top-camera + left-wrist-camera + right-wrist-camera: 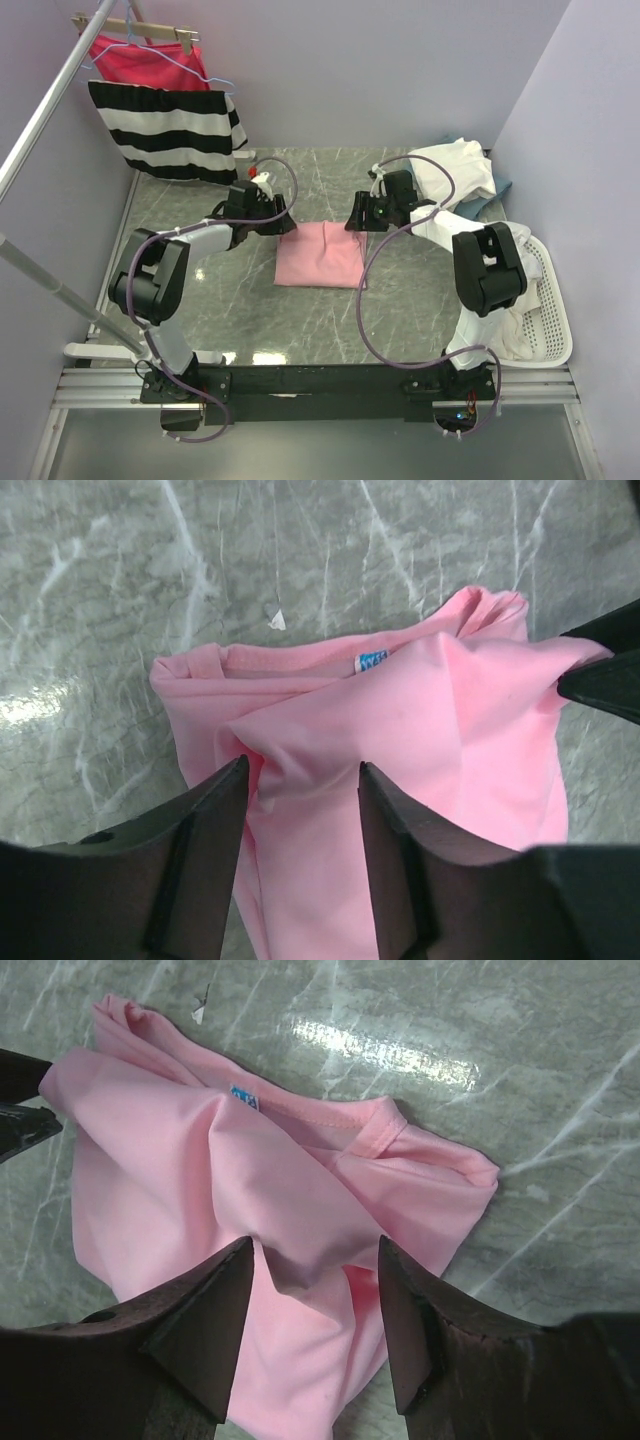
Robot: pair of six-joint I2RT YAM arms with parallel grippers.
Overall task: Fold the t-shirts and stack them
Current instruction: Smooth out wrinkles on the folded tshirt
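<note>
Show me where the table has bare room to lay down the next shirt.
The table is bare in the near strip between the pink t-shirt and the arm bases, and at the far middle between the striped garment and the white shirt pile. Crowded: the centre around that shirt, and the right side by the basket.

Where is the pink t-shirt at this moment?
In the top view the pink t-shirt lies at the centre of the marble table, between the left hand at its far-left corner and the right hand at its far-right corner.
</note>
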